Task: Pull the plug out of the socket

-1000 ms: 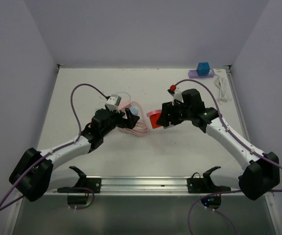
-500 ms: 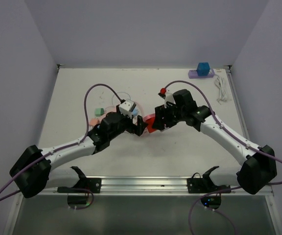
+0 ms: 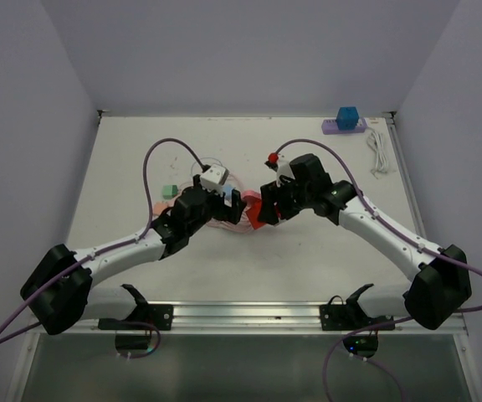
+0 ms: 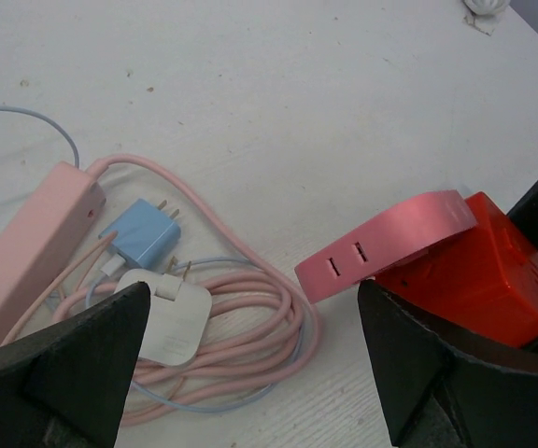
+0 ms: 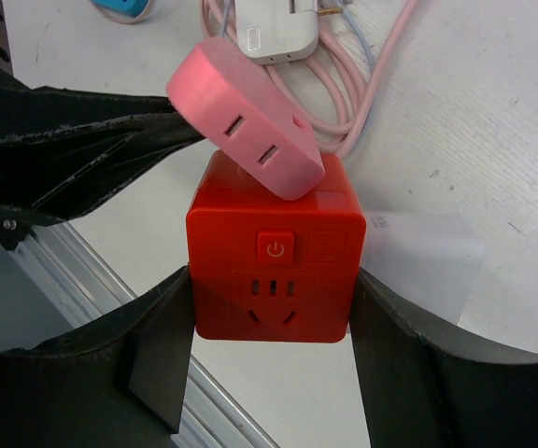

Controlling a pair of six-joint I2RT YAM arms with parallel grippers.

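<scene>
A red cube socket hangs above the table with my right gripper shut on its two sides. A flat pink plug is seated in the socket's far face and sticks out at a slant. In the left wrist view the pink plug and the red socket lie just ahead of the right finger of my left gripper. That gripper stands open with nothing between its fingers. From above, the left gripper sits right beside the socket.
Under the left gripper lie a coiled pink cable, a pink power strip, a blue charger and a white charger. A purple strip with a blue cube and a white cable sit at the back right.
My left arm has swung right to meet the socket. The right arm has carried the socket left towards it. The left jaws have narrowed slightly.
</scene>
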